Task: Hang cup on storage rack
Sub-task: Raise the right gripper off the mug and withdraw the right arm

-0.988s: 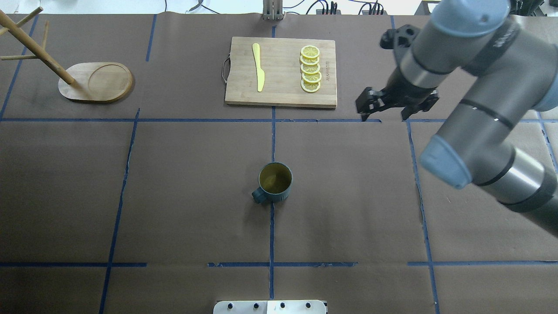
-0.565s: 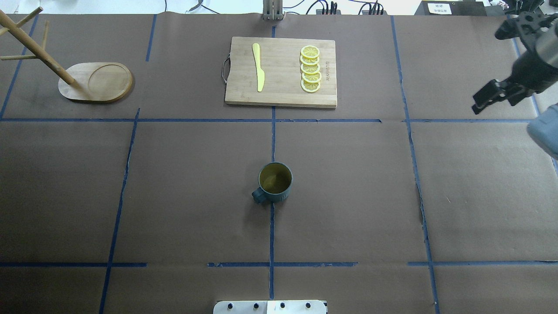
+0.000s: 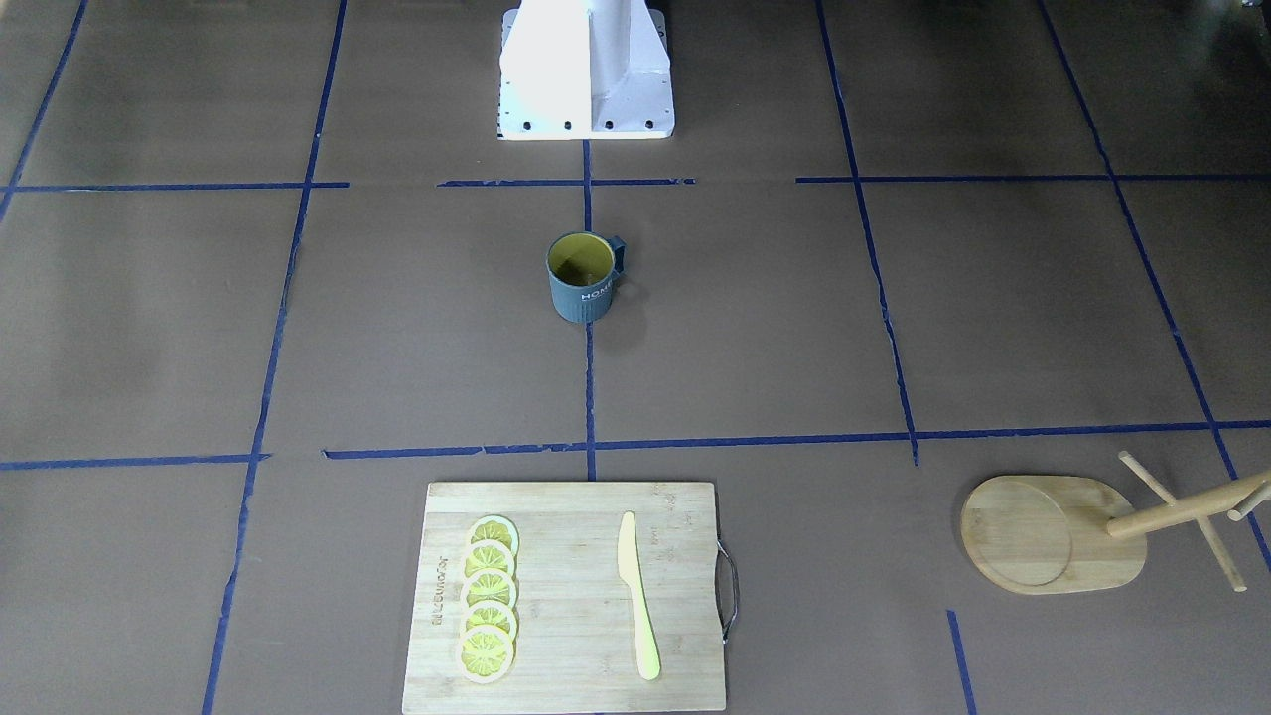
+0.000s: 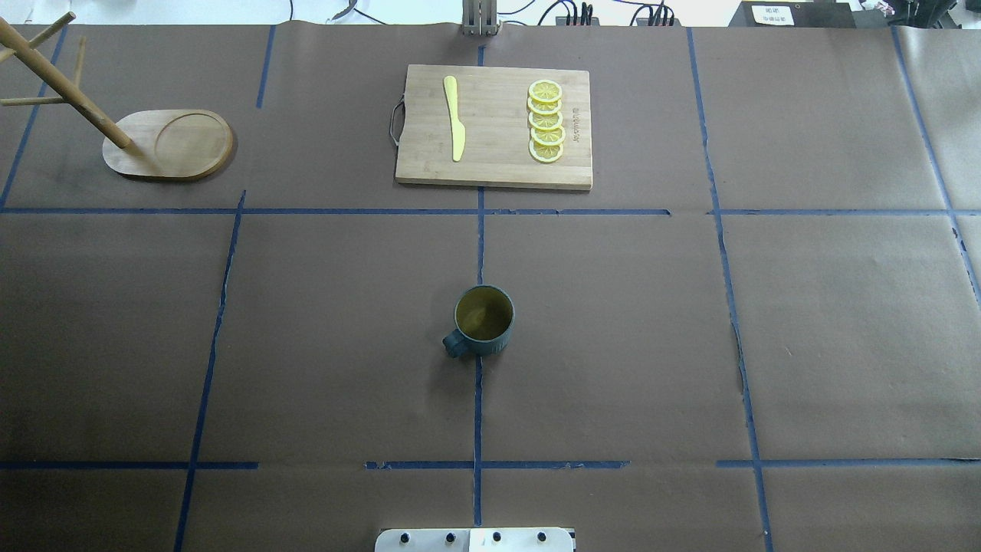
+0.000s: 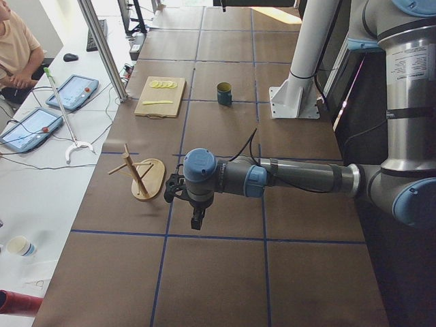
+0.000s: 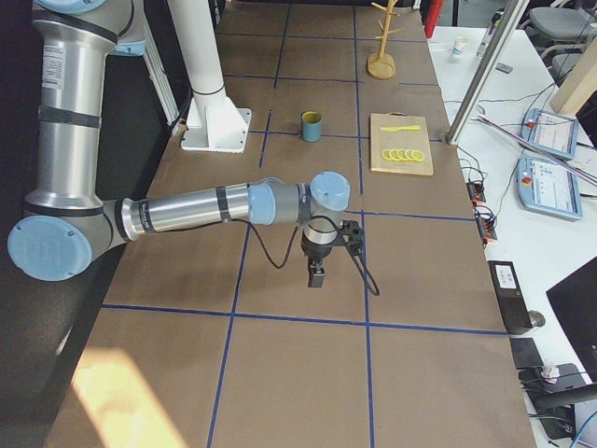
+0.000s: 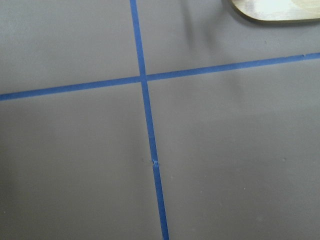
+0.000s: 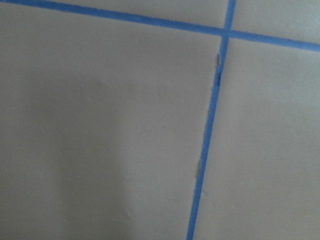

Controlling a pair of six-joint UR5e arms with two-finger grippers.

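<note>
The cup (image 4: 483, 322) stands upright at the table's middle, handle toward the near left; it also shows in the front view (image 3: 583, 278). The storage rack (image 4: 168, 144) stands at the far left, its pegs bare, and also shows in the front view (image 3: 1053, 531). Both grippers are outside the overhead and front views. My left gripper (image 5: 197, 221) points down over the table just beside the rack (image 5: 143, 178); I cannot tell whether it is open. My right gripper (image 6: 317, 277) points down over the table's right end, far from the cup (image 6: 312, 125); I cannot tell its state either.
A bamboo cutting board (image 4: 494, 172) at the far middle carries a yellow knife (image 4: 454, 116) and several lemon slices (image 4: 546, 121). The robot's white pedestal (image 3: 586, 70) stands at the near edge. A person (image 5: 17, 48) and tablets sit beyond the far edge.
My right arm has swung to the right and left the overhead view. The cup and the rack have not moved.
</note>
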